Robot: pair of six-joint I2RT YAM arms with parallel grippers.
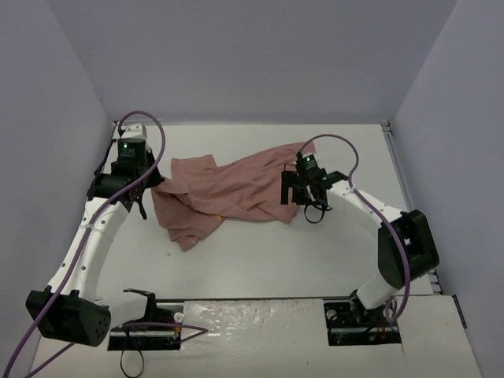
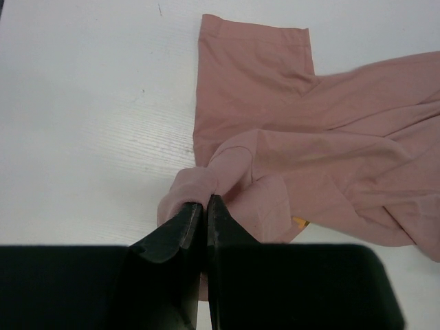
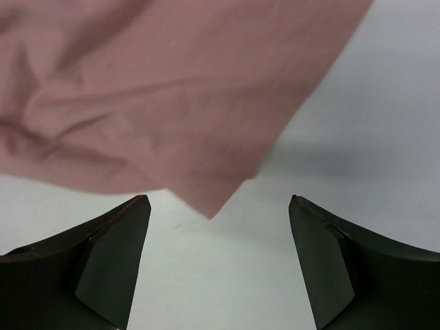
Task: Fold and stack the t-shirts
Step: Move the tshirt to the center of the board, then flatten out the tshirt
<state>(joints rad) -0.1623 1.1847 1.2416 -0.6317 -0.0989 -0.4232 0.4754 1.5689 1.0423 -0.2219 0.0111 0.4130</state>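
A salmon-pink t-shirt (image 1: 228,193) lies crumpled across the middle of the white table, one sleeve (image 2: 254,62) spread flat toward the far side. My left gripper (image 2: 205,201) is shut on a bunched fold of the t-shirt (image 2: 289,158) at its left edge. A sliver of orange print (image 2: 299,221) peeks from under a fold. At the cloth's right end my right gripper (image 3: 218,206) stands open above the table, and a corner of the t-shirt (image 3: 172,103) lies just beyond the fingertips, touching neither finger.
The white table (image 1: 315,252) is walled in by grey panels on three sides. Both arm bases (image 1: 362,319) and their cables sit along the near edge. A purple cable (image 1: 150,126) loops over the left arm.
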